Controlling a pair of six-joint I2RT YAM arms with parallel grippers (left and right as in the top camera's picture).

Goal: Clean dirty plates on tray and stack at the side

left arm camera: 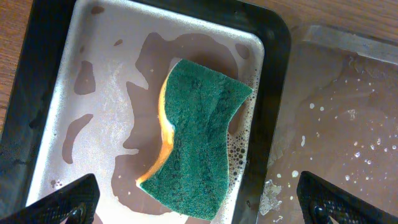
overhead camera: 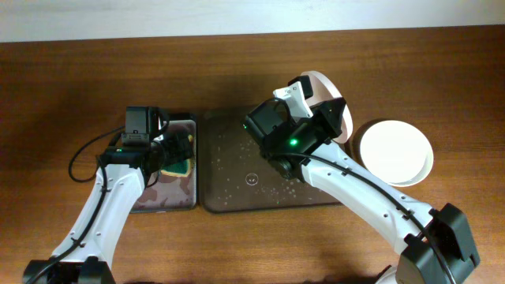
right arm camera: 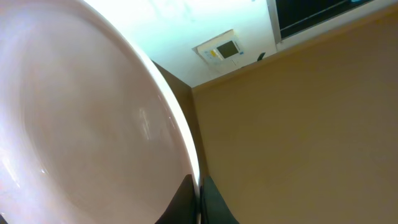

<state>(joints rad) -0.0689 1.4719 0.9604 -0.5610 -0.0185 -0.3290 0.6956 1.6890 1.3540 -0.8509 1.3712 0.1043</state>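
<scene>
so the right claw (overhead camera: 302,96) is pinching a white plate (overhead camera: 323,82) by its rim, tipped up on edge over the far right corner of the tray (overhead camera: 237,201), and the side stack (overhead camera: 396,152) is sitting off to its right, while the left claw (left arm camera: 202,202) is hanging spread wide over the sponge (left arm camera: 202,137)

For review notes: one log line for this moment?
left gripper: open above sponge | right gripper: shut on plate | second plate: beside tray
</scene>
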